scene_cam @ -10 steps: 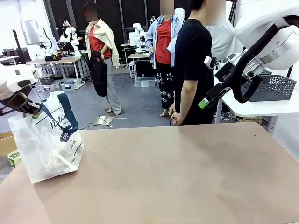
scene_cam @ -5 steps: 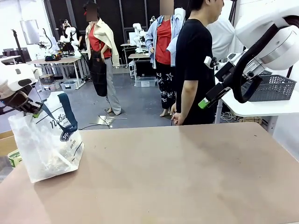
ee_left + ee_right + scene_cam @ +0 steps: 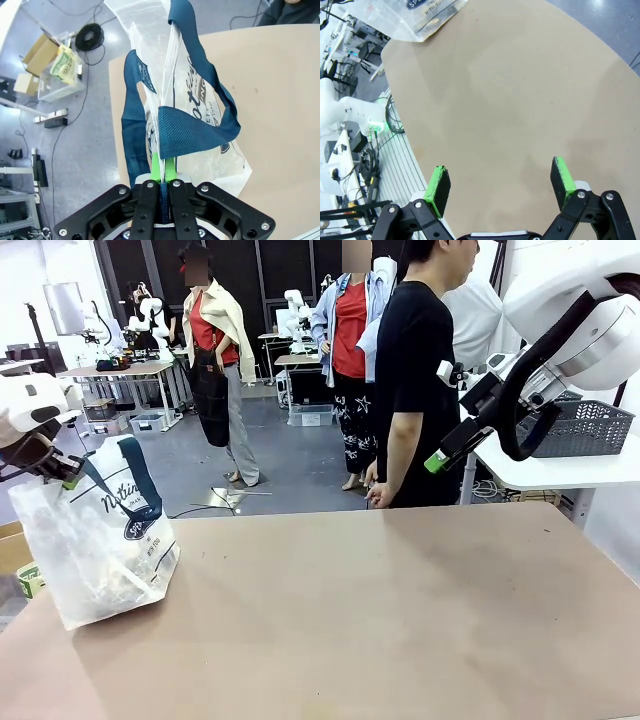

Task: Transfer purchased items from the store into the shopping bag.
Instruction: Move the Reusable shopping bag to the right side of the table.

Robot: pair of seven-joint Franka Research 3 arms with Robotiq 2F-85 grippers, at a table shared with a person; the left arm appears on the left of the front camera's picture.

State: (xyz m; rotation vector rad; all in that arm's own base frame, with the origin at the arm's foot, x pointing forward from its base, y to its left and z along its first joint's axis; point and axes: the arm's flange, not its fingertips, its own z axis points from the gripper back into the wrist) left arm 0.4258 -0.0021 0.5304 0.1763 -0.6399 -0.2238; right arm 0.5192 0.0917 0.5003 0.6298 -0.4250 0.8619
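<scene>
At the far left of the front view the left gripper (image 3: 62, 476) hangs above the table's left edge with its jaws clamped on a dark navy strap handle (image 3: 140, 480) of the shopping bag (image 3: 95, 545). The bag sits on the tan table (image 3: 400, 620) in the lower left of the frame, clear plastic with dark lettering on its side, and a pale jumble of purchased items (image 3: 100, 585) shows through its lower part. In the left wrist view the green pads (image 3: 156, 167) stand pressed together on the strap near the bottom centre, with the bag (image 3: 195, 100) spreading upward from them and its handles looping to either side. Behind the far edge of the table, a little right of centre, a person in a black shirt (image 3: 415, 370) stands side-on. At the upper right the right gripper (image 3: 447, 452) hovers well above the table, and in the right wrist view its jaws are wide apart, holding nothing, over bare tabletop. A dark grey mesh basket (image 3: 585, 425) rests on a white side table at the right edge.
</scene>
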